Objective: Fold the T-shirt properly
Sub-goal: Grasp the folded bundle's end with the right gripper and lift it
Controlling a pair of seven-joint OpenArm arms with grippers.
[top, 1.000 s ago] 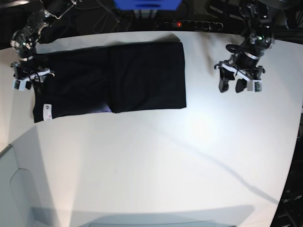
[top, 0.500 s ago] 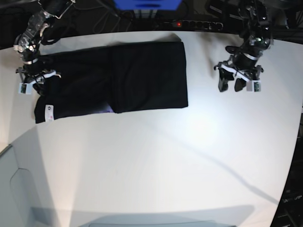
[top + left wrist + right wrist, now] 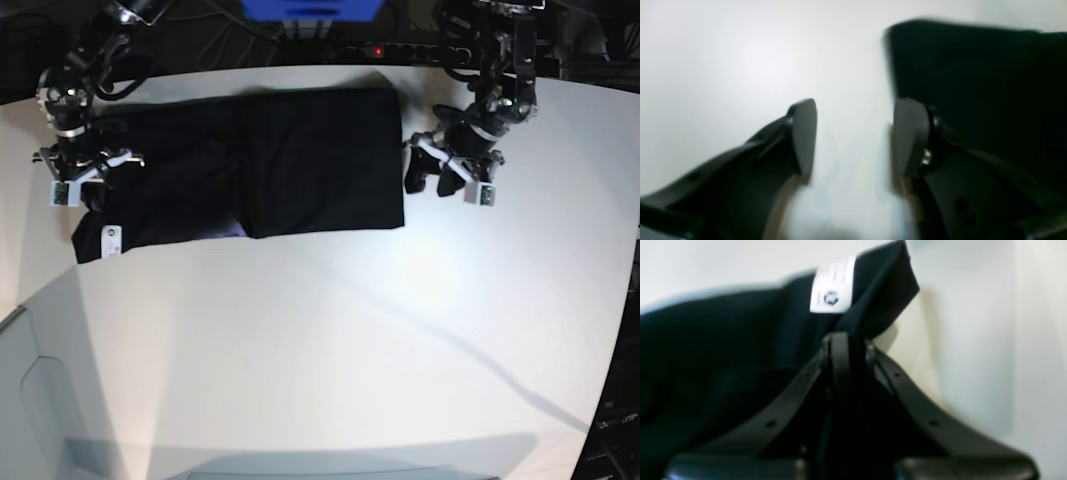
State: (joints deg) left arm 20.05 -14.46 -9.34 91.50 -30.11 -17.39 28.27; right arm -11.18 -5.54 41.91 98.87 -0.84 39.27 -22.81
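Note:
The black T-shirt [image 3: 300, 160] lies folded into a wide band at the back of the white table [image 3: 330, 350]. Its white label [image 3: 111, 237] sits at the near left corner, and a sliver of purple print [image 3: 232, 231] peeks out at the near edge. My right gripper [image 3: 88, 190] is shut on the shirt's left end; in the right wrist view the fingers [image 3: 840, 346] pinch black cloth [image 3: 723, 350] just below the label [image 3: 831, 290]. My left gripper [image 3: 430, 185] is open just off the shirt's right edge. In the left wrist view [image 3: 857, 133] it is over bare table, with the shirt [image 3: 973, 73] beside its right finger.
A power strip with a red light [image 3: 375, 50] and a blue object [image 3: 310, 8] stand behind the table's back edge. A grey surface [image 3: 25, 400] adjoins the table at the lower left. A thin shadow line crosses the table's right half.
My left gripper has moved left, from well off the shirt to its right edge. My right gripper has shifted right with the shirt's left end, and the label corner moved slightly right.

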